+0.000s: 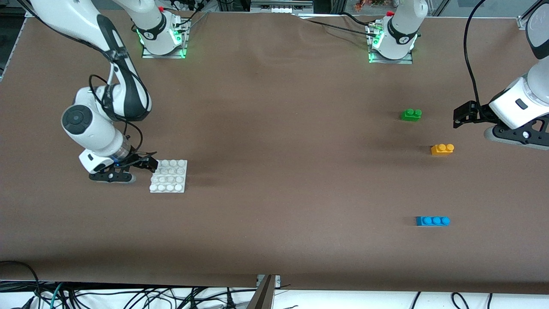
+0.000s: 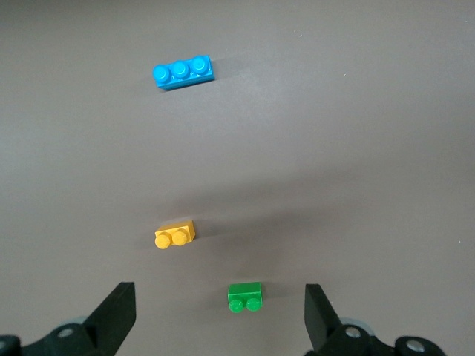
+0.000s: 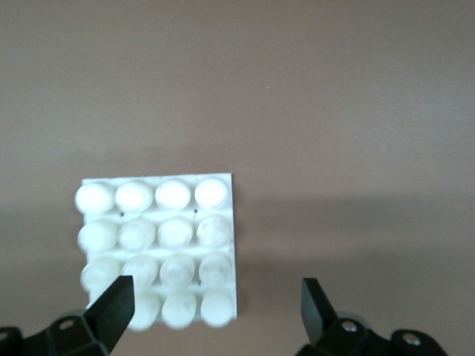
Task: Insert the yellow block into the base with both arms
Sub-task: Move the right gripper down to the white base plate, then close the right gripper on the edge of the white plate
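The yellow block (image 1: 442, 149) (image 2: 175, 236) lies flat on the brown table toward the left arm's end, studs up. My left gripper (image 1: 462, 115) (image 2: 219, 315) hangs open over the table beside the green brick, holding nothing. The yellow block is outside its fingers. The white studded base (image 1: 168, 176) (image 3: 159, 248) rests toward the right arm's end. My right gripper (image 1: 150, 164) (image 3: 215, 308) is low at the base's edge and open. One finger (image 3: 115, 304) sits over a corner of the base and the other is off the plate over bare table.
A green two-stud brick (image 1: 411, 114) (image 2: 245, 297) lies farther from the front camera than the yellow block. A blue three-stud brick (image 1: 432, 221) (image 2: 183, 72) lies nearer to it. Cables hang off the table's front edge (image 1: 274, 283).
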### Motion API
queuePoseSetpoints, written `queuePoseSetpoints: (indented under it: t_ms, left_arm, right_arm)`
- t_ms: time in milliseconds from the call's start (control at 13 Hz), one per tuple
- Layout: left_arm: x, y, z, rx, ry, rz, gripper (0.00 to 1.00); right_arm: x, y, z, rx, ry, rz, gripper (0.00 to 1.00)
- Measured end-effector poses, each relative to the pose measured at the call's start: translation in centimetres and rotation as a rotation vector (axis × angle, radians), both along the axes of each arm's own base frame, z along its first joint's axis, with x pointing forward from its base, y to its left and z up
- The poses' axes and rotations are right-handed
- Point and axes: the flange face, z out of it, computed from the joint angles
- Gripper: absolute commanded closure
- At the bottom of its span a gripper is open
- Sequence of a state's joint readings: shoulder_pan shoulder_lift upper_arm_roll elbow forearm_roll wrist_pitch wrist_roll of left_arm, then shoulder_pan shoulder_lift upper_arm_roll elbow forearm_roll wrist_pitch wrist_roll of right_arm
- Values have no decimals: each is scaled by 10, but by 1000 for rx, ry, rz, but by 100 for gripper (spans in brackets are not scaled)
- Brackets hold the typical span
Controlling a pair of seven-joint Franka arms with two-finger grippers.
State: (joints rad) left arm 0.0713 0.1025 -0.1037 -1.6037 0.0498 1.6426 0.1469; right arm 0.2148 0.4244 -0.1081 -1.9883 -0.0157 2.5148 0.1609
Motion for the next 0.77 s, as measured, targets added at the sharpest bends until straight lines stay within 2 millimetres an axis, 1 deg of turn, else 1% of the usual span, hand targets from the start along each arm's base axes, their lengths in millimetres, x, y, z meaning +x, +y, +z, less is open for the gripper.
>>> queuePoseSetpoints:
  t_ms: [154,308,462,769]
  left_arm:
    - [0,0,0,0,0,0,0]
    - [0,0,0,0,0,0,0]
    - [0,0,0,0,0,0,0]
    - [0,0,0,0,0,0,0]
  right_arm:
    - [1,2,-23,-1,-11,4,1]
    - [1,4,-38,-1,-16,7,2]
    - [1,4,-47,-1,-18,6,4]
    - [1,5,-63,-1,-28,9,4]
